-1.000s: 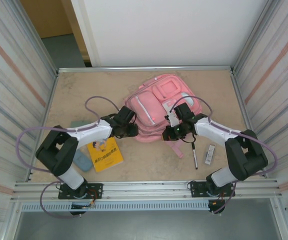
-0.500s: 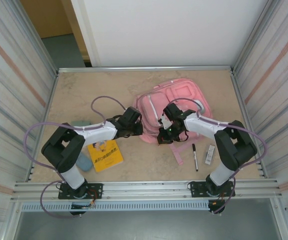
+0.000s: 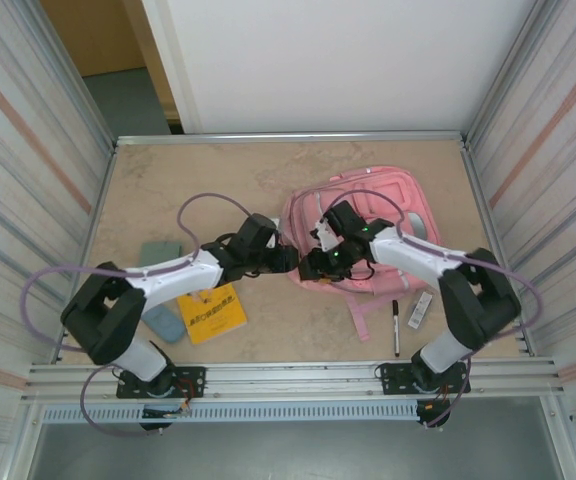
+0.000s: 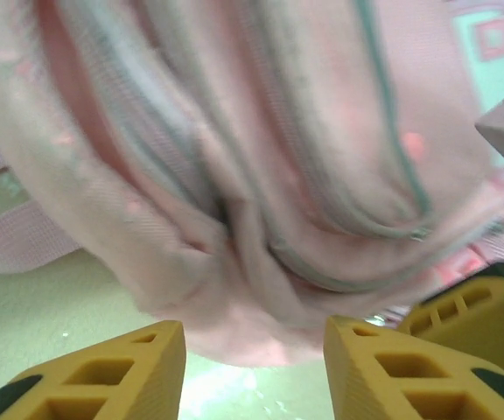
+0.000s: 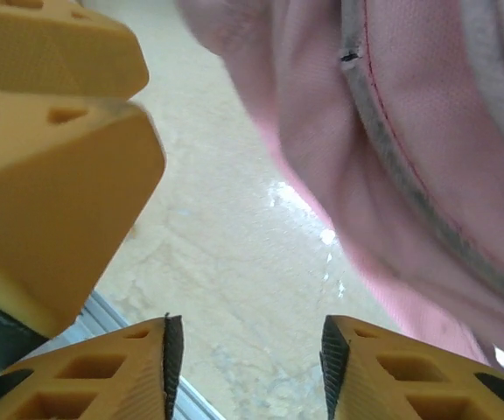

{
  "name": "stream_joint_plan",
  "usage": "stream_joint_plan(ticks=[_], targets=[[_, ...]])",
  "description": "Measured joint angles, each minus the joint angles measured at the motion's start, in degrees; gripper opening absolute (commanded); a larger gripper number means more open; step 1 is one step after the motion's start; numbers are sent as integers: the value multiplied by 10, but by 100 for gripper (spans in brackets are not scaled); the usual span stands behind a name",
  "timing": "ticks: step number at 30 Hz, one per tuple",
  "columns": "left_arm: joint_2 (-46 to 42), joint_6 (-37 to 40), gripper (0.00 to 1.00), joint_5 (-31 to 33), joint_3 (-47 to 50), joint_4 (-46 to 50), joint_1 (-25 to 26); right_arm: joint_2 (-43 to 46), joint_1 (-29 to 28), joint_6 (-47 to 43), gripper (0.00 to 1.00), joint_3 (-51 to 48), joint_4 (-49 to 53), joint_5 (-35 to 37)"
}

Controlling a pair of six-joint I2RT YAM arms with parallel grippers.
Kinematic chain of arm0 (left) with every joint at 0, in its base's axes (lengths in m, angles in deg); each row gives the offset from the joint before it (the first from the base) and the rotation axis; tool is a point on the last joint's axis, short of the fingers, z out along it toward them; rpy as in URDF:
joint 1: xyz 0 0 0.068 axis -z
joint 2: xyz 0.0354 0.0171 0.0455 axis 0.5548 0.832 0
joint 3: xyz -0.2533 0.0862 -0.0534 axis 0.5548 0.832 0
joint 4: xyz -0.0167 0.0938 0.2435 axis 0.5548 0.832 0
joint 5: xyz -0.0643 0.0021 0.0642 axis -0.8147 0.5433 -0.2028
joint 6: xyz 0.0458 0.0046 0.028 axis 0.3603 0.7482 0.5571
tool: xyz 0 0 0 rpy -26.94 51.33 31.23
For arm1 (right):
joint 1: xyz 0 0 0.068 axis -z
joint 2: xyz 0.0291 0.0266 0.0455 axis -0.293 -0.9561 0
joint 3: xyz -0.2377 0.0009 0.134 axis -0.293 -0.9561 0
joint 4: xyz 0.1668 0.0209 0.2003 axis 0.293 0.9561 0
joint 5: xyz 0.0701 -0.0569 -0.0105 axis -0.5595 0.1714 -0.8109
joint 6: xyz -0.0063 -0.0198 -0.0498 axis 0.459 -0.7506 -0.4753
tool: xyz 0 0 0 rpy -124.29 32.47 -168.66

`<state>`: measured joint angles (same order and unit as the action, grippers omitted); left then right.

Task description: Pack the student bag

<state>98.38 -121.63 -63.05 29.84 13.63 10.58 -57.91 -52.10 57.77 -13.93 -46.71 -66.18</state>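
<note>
Table [image 3: 168,190]: left gripper [image 4: 254,328], right gripper [image 5: 245,324] half-open, apparently empty, beside bag [image 3: 400,196].

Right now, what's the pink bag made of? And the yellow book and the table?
The student bag looks like soft woven cloth, matte: fine weave, folds and stitched seams show. The yellow book is probably paper with a smooth cover; too small to be sure. The table looks like smooth, mottled beige board or stone, glossy where light reflects.

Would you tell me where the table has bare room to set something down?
The table is bare at its far-left corner, left of the student bag, and near-centre between the yellow book and the strap. Crowded left of the book and around the pen.
</note>
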Motion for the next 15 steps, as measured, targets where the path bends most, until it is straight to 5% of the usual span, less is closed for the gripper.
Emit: stream_joint_plan(ticks=[9, 15], targets=[[32, 78, 46, -2, -85, 92, 110, 185, 91, 16, 52, -70, 30, 121], [96, 72, 39, 28, -136, 121, 135, 191, 104, 13, 53, -74, 63, 160]])
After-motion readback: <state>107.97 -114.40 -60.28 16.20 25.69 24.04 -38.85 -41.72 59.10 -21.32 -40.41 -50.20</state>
